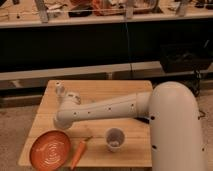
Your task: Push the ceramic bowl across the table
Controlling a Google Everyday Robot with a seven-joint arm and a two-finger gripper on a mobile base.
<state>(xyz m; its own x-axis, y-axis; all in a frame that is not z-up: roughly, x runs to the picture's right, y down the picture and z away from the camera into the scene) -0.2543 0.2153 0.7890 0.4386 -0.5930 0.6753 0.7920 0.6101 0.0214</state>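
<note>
The white arm reaches left over the table. The gripper, fingers closed, sits at the bowl's far rim. The ceramic bowl rests at the near-left corner, beside the carrot and white cup.
</note>
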